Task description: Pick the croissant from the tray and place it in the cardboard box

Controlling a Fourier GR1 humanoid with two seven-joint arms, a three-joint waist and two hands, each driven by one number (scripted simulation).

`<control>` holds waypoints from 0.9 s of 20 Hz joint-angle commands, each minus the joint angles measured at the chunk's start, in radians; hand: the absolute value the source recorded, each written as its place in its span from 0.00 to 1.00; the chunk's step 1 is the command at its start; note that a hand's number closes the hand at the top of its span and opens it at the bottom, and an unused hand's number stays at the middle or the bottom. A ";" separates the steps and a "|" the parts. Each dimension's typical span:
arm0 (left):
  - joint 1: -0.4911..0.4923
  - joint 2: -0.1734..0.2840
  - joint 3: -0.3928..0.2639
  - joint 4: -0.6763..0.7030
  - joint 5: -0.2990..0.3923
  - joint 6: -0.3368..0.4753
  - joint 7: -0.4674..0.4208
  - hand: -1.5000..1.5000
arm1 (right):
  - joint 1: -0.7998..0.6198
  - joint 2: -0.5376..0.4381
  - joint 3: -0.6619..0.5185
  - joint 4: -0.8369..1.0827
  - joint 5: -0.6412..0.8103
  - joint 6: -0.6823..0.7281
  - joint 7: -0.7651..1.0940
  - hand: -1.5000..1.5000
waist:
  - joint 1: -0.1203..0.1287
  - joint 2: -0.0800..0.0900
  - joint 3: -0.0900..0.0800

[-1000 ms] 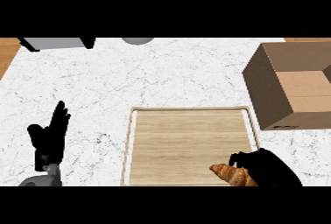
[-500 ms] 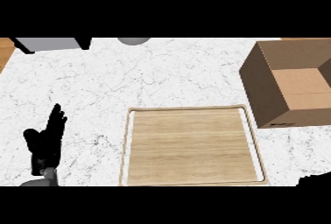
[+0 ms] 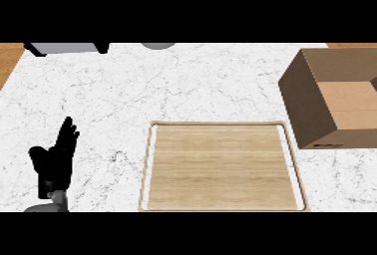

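- On the marble counter [image 3: 184, 84], near the middle and towards the near edge, lies the wooden tray [image 3: 221, 167]; its raised rim frames a flat board with nothing on it.
- At the far right stands the cardboard box [image 3: 335, 102], flaps open upward, its brown floor visible and holding nothing that can be seen; the open top faces the camera, which suits a drop from above.
- At the near left the left hand [image 3: 55, 159] rests upright on the counter, fingers straight and apart, well clear of the tray; it seems parked there so as not to block the working side.
- The right hand shows nowhere in this view, so whether its fingers are spread or closed cannot be told.
- The croissant is not visible either: not on the tray, not in the box, not on the counter. It may be with the unseen hand beyond the near edge, though that is a guess.
- Judged from this, the pastry is off the tray but not yet in the box, so the carry to the far right remains to be done.
- Along the far edge sit a grey object [image 3: 66, 48] and a small round grey thing [image 3: 158, 45], both cut off and hard to identify.
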 commanded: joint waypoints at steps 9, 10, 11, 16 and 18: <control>-0.061 0.001 -0.020 0.017 -0.017 -0.025 0.007 0.50 | -0.230 -0.058 -0.296 0.344 -0.225 0.297 -0.027 1.00 | 0.074 0.015 0.001; -0.120 -0.032 -0.036 0.056 -0.035 0.006 0.016 0.50 | -0.315 -0.045 -0.170 0.333 -0.162 0.220 0.020 1.00 | 0.082 0.018 0.002; -0.110 -0.061 -0.050 0.102 -0.051 0.022 -0.026 0.50 | -0.344 -0.045 -0.159 0.337 -0.166 0.233 0.054 1.00 | 0.079 0.018 0.001; -0.088 -0.028 -0.047 0.050 -0.038 -0.018 -0.013 0.50 | -0.573 -0.088 0.019 0.628 -0.117 0.221 -0.025 1.00 | 0.112 0.022 0.003; -0.123 -0.027 -0.057 0.007 -0.035 -0.019 0.055 0.50 | -0.655 -0.040 0.123 0.661 -0.039 0.161 -0.019 1.00 | 0.118 0.023 0.003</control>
